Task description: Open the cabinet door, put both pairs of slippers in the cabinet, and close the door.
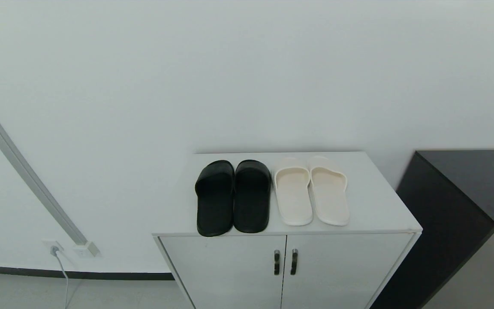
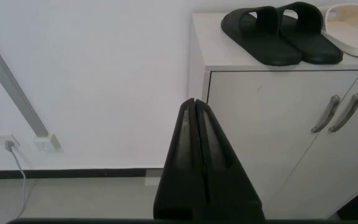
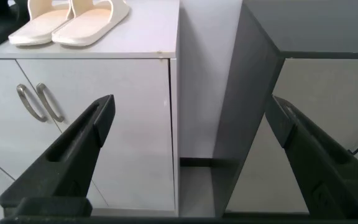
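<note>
Lower centre of the head view: white cabinet [image 1: 380, 206], both doors closed, two handles [image 1: 284, 262] side by side at the seam. On its top sit the black slippers [image 1: 233, 197] left of centre and the cream slippers [image 1: 311, 191] just beside them on the right. Heels are at the front edge and the two pairs are almost touching.

Left gripper [image 2: 194, 106]: fingers pressed together, nothing held. It is well apart from the cabinet and faces its left front corner. Right gripper [image 3: 191, 106]: jaws spread wide, empty, facing the gap between the white cabinet and the dark cabinet [image 1: 465, 184] at the right edge.

Progress, my read: zero steps done. No door has been opened and both pairs are on top, not inside. Everything remains: open a door, move the black pair, move the cream pair, close.

The first move is probably a handle grab. The right gripper looks ready for it; the left would have to open first. The handles sit close together, so catching both at once is a risk.
</note>
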